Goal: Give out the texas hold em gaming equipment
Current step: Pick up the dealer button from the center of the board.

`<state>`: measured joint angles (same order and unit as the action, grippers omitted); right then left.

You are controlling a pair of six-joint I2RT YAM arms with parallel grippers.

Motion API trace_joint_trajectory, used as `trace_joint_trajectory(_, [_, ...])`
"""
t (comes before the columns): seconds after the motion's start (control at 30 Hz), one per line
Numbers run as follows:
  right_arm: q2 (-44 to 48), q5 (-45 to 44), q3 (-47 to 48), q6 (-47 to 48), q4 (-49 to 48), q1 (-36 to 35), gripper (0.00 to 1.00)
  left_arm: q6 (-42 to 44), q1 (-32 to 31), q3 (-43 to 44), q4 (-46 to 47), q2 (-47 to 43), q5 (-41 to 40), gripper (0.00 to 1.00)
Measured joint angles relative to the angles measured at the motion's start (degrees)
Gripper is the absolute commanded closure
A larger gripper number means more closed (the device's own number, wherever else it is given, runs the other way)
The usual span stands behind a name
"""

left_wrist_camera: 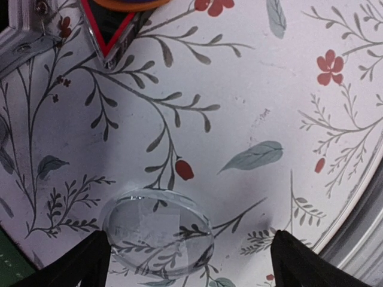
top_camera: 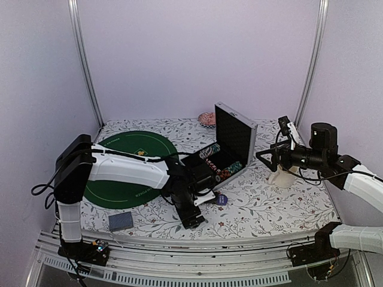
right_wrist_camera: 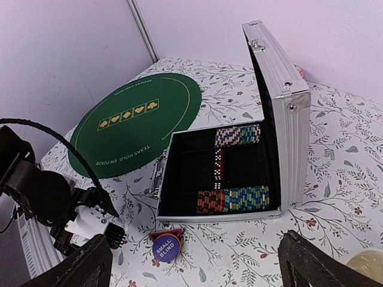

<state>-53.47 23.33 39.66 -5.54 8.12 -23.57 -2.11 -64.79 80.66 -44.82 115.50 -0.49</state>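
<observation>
Silver case (right_wrist_camera: 287, 113), opened at centre frame, is filled with racked poker chips (right_wrist_camera: 239, 198); a grey-blue card deck (top_camera: 120, 221) is laid lower left. Both the left gripper (left_wrist_camera: 188, 260) and the right gripper (right_wrist_camera: 191, 263) are released, nothing grasped.

You see only the lower rim of the purple button (left_wrist_camera: 128, 6) in the left wrist view; the top edge cuts off the rest. In the right wrist view the corner clips the cream mug (right_wrist_camera: 368, 269). From above, the case lid (top_camera: 234, 134) hides part of a pink object (top_camera: 206, 118) too small to identify, and the chips (top_camera: 229, 170) blur together.
</observation>
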Motion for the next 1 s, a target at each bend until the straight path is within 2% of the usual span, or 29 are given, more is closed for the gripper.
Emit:
trace_joint_trajectory(0.17, [-0.1,0.8,0.0,0.2,0.0,0.0,0.01,0.8,0.0,0.3,-0.6,-0.1,0.6,0.02])
trace_joint_trajectory(0.8, [-1.0,2.5,0.0,0.4,0.0,0.0,0.01,1.7,3.0,0.5,-2.7,0.9,1.9,0.02])
trace_joint_trajectory(1.0, [-1.4,2.7,0.0,0.4,0.0,0.0,0.01,1.7,3.1,1.9,-2.9,2.3,2.3,0.09])
